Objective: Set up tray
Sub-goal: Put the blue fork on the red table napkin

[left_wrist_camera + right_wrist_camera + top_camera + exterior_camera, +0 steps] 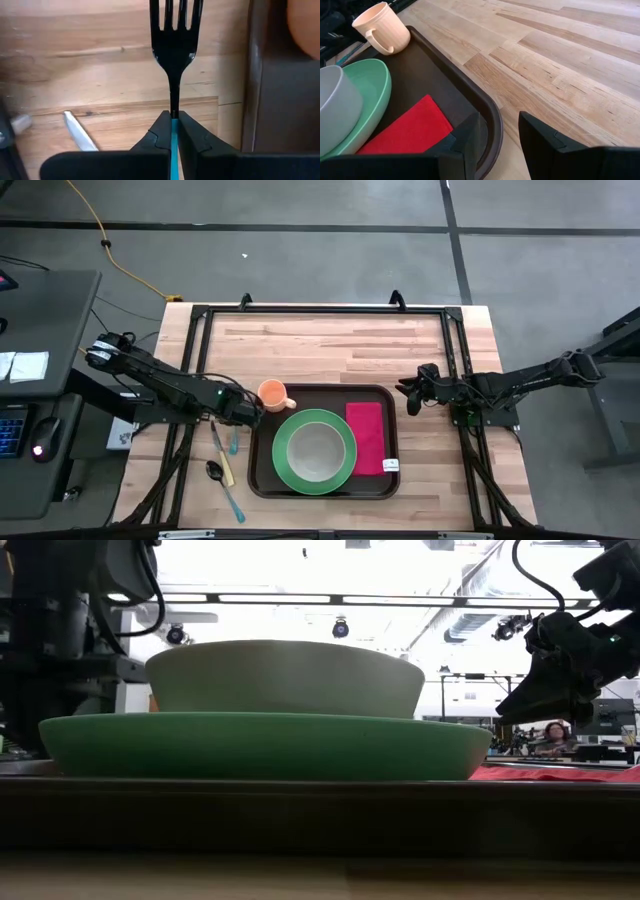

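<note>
The dark brown tray carries a green plate with a grey bowl on it, a red napkin and a peach cup at its far left corner. My left gripper stands just left of the tray, shut on a fork with black tines and a blue handle. My right gripper hovers open beside the tray's far right corner, touching nothing. In the low view the bowl and plate fill the middle of the picture. My left gripper pinches the fork between its two fingers where the black neck meets the blue handle. The fingers come from above, one on each side of the handle. The tines point toward the table's far edge. Whether the fork is clear of the table, I cannot tell.
A knife and a black spoon with a blue handle lie on the wood left of the tray. A black frame runs round the table's edges. Bare wood lies between the tray and the far edge.
</note>
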